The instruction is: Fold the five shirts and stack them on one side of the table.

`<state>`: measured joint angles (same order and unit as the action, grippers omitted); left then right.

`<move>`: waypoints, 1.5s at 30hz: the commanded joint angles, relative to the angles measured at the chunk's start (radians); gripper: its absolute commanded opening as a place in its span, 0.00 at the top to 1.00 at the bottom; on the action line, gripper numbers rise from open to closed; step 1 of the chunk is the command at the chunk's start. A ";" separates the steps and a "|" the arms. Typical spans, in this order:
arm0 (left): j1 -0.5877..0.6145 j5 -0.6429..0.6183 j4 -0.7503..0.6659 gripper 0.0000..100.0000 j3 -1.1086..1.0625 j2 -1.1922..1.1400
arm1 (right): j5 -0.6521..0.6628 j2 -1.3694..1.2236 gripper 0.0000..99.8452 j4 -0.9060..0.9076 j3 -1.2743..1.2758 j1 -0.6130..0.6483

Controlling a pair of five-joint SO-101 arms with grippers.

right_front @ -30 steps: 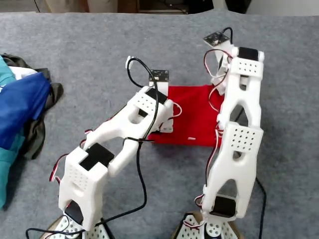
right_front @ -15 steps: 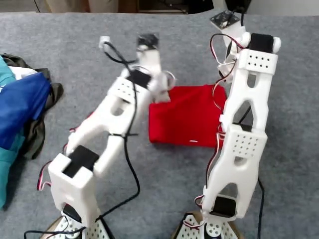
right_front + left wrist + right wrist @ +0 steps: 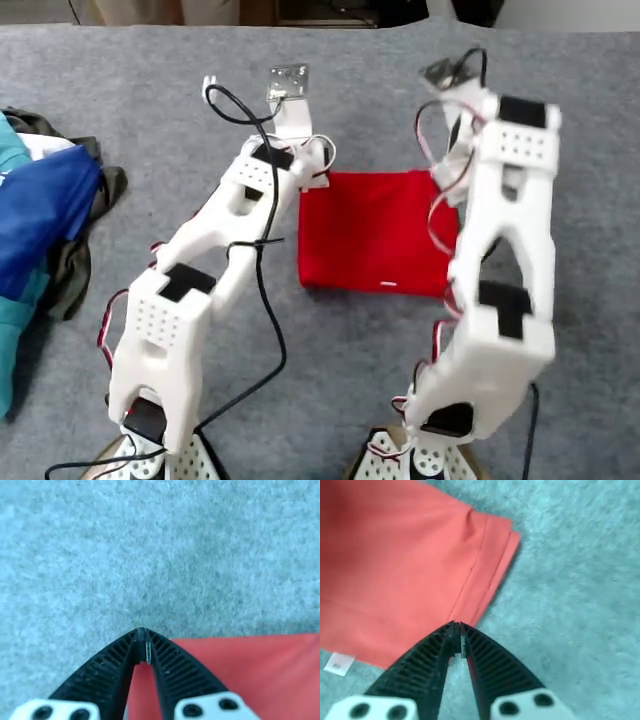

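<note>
Over the grey felt table (image 3: 150, 90) we are hovering left gripper (image 3: 141, 633) and right gripper (image 3: 456, 628), jaws pressed together; the folded red cloth shirt (image 3: 375, 235) likely needs stacking next.

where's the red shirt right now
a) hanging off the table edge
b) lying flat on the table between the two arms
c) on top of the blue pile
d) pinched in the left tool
B: the red shirt lies flat on the grey table between the arms, apart from the pile of shirts, with the left tool and the right tool both shut on nothing.

Robotics lab bench: 2 white printed arms (image 3: 232, 240) (exposed wiring) on grey felt (image 3: 150, 110).
</note>
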<state>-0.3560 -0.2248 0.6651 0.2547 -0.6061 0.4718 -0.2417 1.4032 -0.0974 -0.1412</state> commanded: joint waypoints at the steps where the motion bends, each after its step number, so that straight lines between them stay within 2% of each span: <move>1: 0.006 0.006 0.035 0.98 0.091 0.007 | -0.005 0.243 0.99 -0.233 0.417 0.039; 4: 0.003 0.006 0.078 0.98 0.130 0.002 | -0.005 0.355 0.99 -0.344 0.631 0.045; 7: -0.003 0.011 0.083 0.98 0.137 -0.004 | -0.005 0.378 0.99 -0.373 0.716 0.021; 13: -0.029 0.121 0.078 0.98 0.120 -0.067 | 0.037 0.320 0.99 -0.374 0.739 -0.079; 18: -0.026 0.126 0.127 0.98 0.199 -0.117 | 0.078 0.229 0.99 -0.422 0.737 -0.137; 24: 0.009 0.120 0.229 0.98 0.382 -0.228 | 0.081 0.206 0.99 -0.437 0.734 -0.142; 27: 0.046 0.048 0.302 0.98 0.511 -0.297 | 0.120 0.208 0.99 -0.437 0.733 -0.142; 31: 0.046 0.032 0.413 0.98 0.666 -0.377 | 0.120 0.232 0.99 -0.408 0.731 -0.116; 36: 0.034 0.032 0.500 0.98 0.856 -0.417 | 0.121 0.417 0.99 -0.334 0.733 -0.093; 39: 0.043 0.035 0.609 0.98 1.003 -0.417 | 0.117 0.561 0.99 -0.284 0.733 -0.093; 45: 0.077 0.175 0.927 0.98 1.329 -0.427 | 0.075 0.759 0.99 -0.157 0.760 -0.116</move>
<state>-0.2992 -0.1082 1.4477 1.4070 -1.0464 0.5808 0.4135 1.1899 0.6498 -0.2470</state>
